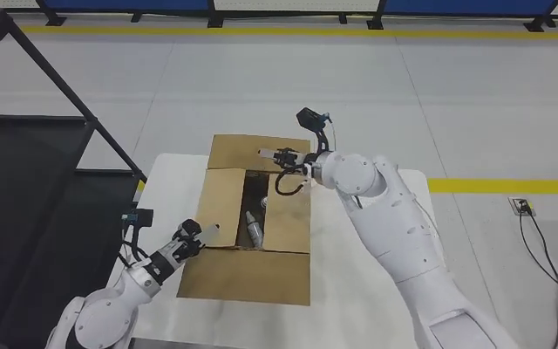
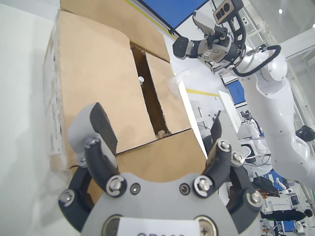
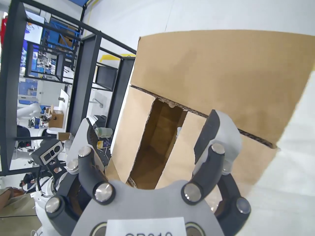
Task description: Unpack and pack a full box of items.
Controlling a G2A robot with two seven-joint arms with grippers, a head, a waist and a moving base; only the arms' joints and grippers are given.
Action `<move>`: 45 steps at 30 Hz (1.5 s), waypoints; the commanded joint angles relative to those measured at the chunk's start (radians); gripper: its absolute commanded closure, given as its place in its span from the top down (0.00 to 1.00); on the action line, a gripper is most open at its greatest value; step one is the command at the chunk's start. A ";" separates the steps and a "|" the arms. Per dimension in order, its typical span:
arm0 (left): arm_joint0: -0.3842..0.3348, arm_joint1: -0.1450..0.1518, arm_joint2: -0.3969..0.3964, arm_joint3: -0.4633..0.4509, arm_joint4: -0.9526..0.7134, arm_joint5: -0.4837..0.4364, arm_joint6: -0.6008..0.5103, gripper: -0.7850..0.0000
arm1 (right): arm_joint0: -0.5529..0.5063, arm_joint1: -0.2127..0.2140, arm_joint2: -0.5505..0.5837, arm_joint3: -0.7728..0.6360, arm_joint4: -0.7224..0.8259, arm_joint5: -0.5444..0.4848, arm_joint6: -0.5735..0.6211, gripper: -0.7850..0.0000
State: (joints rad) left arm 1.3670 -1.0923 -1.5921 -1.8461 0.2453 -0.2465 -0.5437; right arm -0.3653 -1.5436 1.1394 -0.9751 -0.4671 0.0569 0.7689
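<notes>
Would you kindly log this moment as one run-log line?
box: on table, flaps ajar, item inside | left gripper: open, beside box | right gripper: open, over box's far end

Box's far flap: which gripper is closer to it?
Right. The right gripper is over the far flap; the left gripper is at the left edge of the box, toward its near end.
</notes>
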 commanded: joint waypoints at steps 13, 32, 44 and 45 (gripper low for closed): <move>0.057 0.008 -0.070 -0.007 -0.029 -0.017 0.016 1.00 | -0.312 0.085 0.256 -0.394 -0.130 0.294 0.005 1.00; 0.096 0.013 -0.108 -0.005 -0.058 -0.038 0.029 1.00 | -0.146 0.071 0.176 -0.143 -0.098 0.492 -0.038 0.64; 0.101 0.017 -0.119 -0.005 -0.078 -0.054 0.026 1.00 | -0.125 0.073 0.160 -0.096 -0.088 0.528 -0.033 0.08; 0.101 0.017 -0.119 -0.005 -0.080 -0.055 0.025 1.00 | -0.127 0.073 0.160 -0.098 -0.087 0.528 -0.033 0.00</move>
State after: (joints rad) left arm 1.4681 -1.0758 -1.7114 -1.8512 0.1666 -0.3001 -0.5176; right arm -0.4901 -1.4711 1.2990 -1.0708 -0.5557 0.5853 0.7357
